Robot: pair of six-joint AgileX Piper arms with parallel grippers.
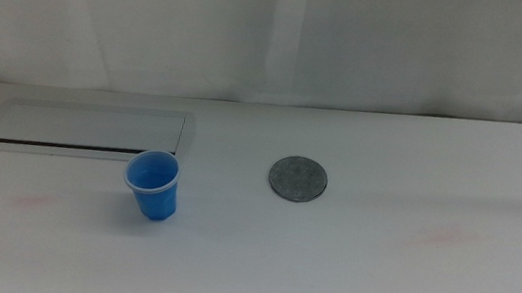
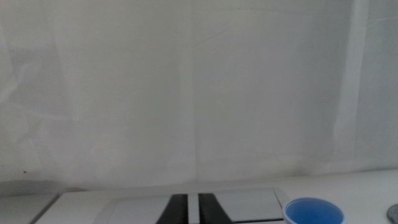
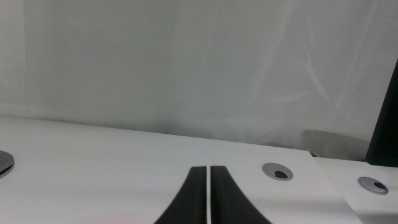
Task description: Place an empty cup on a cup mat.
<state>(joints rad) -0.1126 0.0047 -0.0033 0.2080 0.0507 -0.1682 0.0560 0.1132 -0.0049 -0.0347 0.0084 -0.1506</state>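
Note:
A small bright blue cup stands upright and empty on the white table, left of centre in the middle view. Its rim also shows in the left wrist view. To its right lies the round dark grey cup mat, apart from the cup; an edge of the mat appears in the right wrist view. Neither arm appears in the middle view. My left gripper is shut, well short of the cup. Shut too is my right gripper, hovering over bare table away from the mat.
A long white rectangular panel with a slot lies behind the cup. Round grey grommets sit in the table on the right side. A white curtain backs the table.

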